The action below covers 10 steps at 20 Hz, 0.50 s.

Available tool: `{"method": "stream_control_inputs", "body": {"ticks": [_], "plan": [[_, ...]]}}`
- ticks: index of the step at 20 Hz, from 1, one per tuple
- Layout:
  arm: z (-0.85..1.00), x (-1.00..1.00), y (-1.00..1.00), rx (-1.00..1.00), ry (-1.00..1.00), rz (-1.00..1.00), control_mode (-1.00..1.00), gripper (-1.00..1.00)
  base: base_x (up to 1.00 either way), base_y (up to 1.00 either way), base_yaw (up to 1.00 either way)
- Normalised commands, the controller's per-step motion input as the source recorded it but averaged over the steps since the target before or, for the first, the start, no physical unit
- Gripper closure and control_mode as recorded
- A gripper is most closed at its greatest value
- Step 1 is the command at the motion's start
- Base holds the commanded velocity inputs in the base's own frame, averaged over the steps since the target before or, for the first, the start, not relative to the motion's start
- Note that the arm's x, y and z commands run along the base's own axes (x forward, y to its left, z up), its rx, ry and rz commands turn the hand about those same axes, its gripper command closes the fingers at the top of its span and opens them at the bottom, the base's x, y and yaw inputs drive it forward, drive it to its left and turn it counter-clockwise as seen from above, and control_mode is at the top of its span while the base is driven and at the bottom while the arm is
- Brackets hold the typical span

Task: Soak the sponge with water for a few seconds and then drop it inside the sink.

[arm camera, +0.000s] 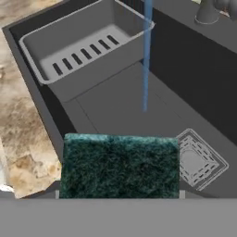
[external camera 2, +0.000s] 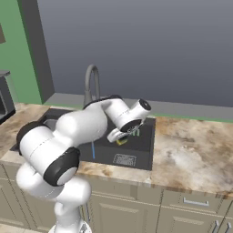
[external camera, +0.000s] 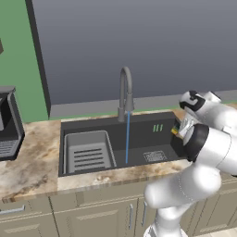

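Observation:
My gripper (external camera: 178, 130) hangs over the right end of the sink (external camera: 139, 121), shut on the sponge (external camera: 174, 131), whose yellow edge peeks out below the hand. In the right base view the gripper (external camera 2: 119, 137) holds the sponge (external camera 2: 121, 141) just above the dark basin (external camera 2: 144, 144). The hand view looks along the sponge's dark green face (arm camera: 120, 166), which covers the fingertips. The water (arm camera: 146, 55) falls as a thin blue stream (external camera: 127, 139) from the faucet (external camera: 125, 92), well apart from the sponge, toward the basin's middle. The drain grate (arm camera: 199, 159) lies below the sponge's side.
A grey slotted rack (external camera: 88, 152) fills the sink's left part. A dark appliance (external camera: 9, 125) stands on the marble counter at far left. Bare counter (external camera 2: 191, 150) stretches right of the sink. My arm's white links (external camera 2: 68, 136) cross over the basin's front.

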Motion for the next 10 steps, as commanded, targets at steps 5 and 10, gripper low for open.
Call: {"method": "stream_control_inputs", "body": {"ticks": [5,10], "plan": [[0.0,0.06,0.34,0.14,-0.09,0.07,-1.0,1.0,0.0,0.0,0.0],[0.0,0.14,0.18,0.15,-0.04,0.07,-1.0,1.0,0.0,0.0,0.0]]}}
